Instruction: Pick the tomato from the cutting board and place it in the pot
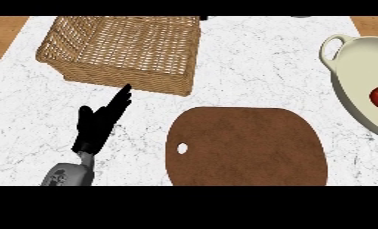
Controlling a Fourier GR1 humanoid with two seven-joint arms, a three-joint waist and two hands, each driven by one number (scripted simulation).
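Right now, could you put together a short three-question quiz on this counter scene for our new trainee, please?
1. True or false: the tomato lies on the cutting board.
2. Which hand shows in the head view? A) the left hand B) the right hand C) both
3. Fill in: the wicker basket stands at the counter's far ____ side.

Key:
1. False. A red piece shows inside the pot at the right edge; the board is bare.
2. A, with straight fingers near the basket's front edge.
3. Left.
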